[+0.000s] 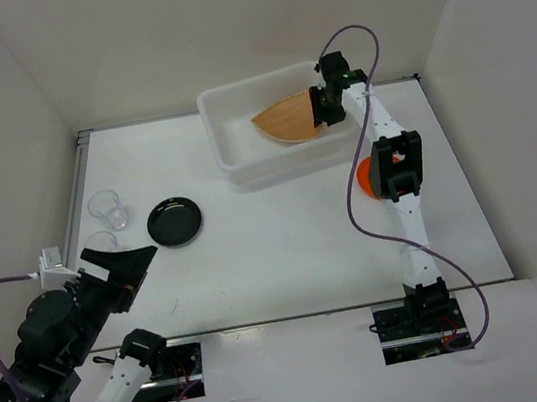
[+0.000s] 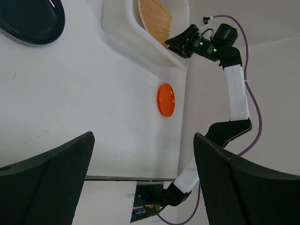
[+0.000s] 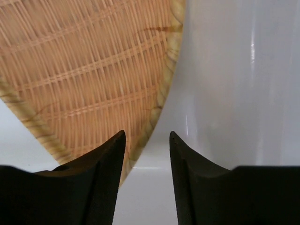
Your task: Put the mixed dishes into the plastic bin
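Note:
The tan woven tray [image 1: 287, 119] lies tilted inside the plastic bin [image 1: 227, 157] at the back. My right gripper [image 1: 317, 108] is at the tray's right end; in the right wrist view its jaws [image 3: 147, 136] stand apart over the tray's edge [image 3: 84, 70] and the bin's white wall [image 3: 234, 70]. The orange plate [image 1: 363, 179] lies on the table, partly behind the right arm. The black plate [image 1: 174, 221] and two clear cups [image 1: 104, 203] sit at the left. My left gripper [image 1: 123, 255] is open and empty, raised above the table's near left.
White walls enclose the table on three sides. The left wrist view shows the black plate [image 2: 30, 18], the bin [image 2: 122, 28] with the tray [image 2: 157, 18], the orange plate [image 2: 166, 99] and the right arm [image 2: 236, 93].

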Motion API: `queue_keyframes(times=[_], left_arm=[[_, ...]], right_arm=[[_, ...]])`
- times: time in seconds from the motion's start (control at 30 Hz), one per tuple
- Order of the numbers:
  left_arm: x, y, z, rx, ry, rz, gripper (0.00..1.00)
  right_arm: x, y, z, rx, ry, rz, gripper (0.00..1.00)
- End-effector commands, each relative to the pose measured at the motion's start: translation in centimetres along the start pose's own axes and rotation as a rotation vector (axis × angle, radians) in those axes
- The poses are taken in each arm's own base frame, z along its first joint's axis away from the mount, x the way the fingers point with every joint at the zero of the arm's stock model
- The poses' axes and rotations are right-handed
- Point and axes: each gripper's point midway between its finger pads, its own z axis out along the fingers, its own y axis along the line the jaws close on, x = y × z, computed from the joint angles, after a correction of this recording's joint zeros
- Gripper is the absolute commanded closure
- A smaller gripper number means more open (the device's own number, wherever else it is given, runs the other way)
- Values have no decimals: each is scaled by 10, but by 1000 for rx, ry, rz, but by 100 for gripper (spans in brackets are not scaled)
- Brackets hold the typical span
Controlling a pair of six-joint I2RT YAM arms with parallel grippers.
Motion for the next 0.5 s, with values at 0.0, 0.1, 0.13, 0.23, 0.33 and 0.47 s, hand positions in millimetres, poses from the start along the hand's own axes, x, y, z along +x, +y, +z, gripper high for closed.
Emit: queue_keyframes(times=[0.0, 0.1, 0.13, 0.23, 0.33, 0.47], left_arm=[[-6, -6, -5, 39, -33, -30, 8], [-6, -5, -10, 49, -37, -41, 8], [-6, -5, -10, 49, -37, -41, 8], [-7, -3, -12, 46, -46, -41, 8], [-7, -3, -12, 46, -46, -41, 7], [-8, 1, -3, -7, -35, 45, 5]], right_arm=[[-18, -6, -25, 62, -62, -19, 51], [-19, -11, -28, 90, -66, -18, 47], [-19, -13, -28, 102, -68, -18, 46], [-26, -17, -38, 129, -92, -17, 44], [-59, -12, -75, 125, -194, -2, 31], [-106, 28, -158, -57, -364, -17, 18]])
